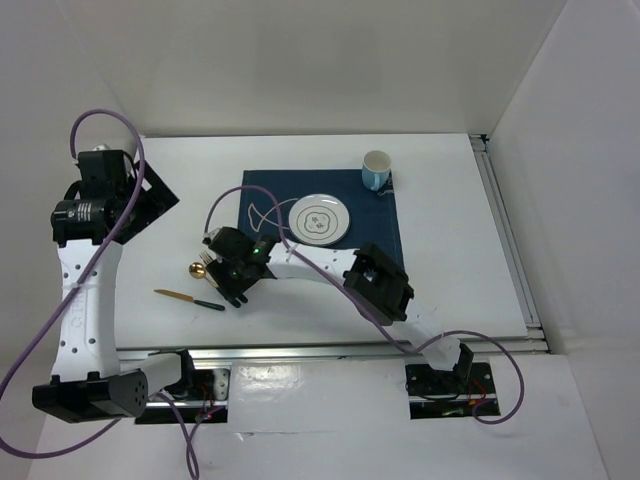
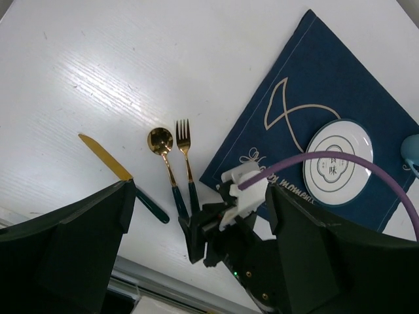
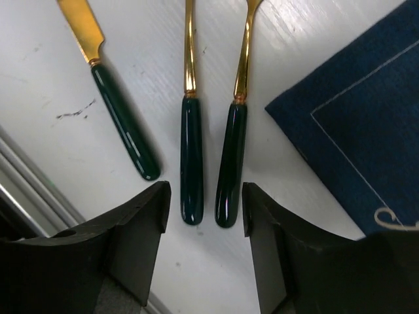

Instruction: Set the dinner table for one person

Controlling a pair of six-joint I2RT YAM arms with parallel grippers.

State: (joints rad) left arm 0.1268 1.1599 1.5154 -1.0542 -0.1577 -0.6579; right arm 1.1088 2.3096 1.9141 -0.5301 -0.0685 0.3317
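Observation:
The white dinner table (image 1: 450,280) holds a navy placemat (image 1: 385,235) with a white plate (image 1: 319,219) and a pale blue cup (image 1: 376,170) on it. Left of the mat lie a gold fork (image 3: 232,157), a gold spoon (image 3: 191,157) and a gold knife (image 3: 121,131), all with dark green handles. My right gripper (image 3: 204,226) is open and low over the table. The ends of the fork and spoon handles lie between its jaws, and it holds nothing. My left gripper (image 1: 150,195) is open and empty, raised high at the left.
Metal rails run along the table's right edge (image 1: 510,240) and near edge (image 1: 300,350). From the left wrist view I see the knife (image 2: 114,173), spoon (image 2: 163,157) and fork (image 2: 186,157) side by side, the right gripper (image 2: 193,229) at their handles, and the placemat (image 2: 340,85).

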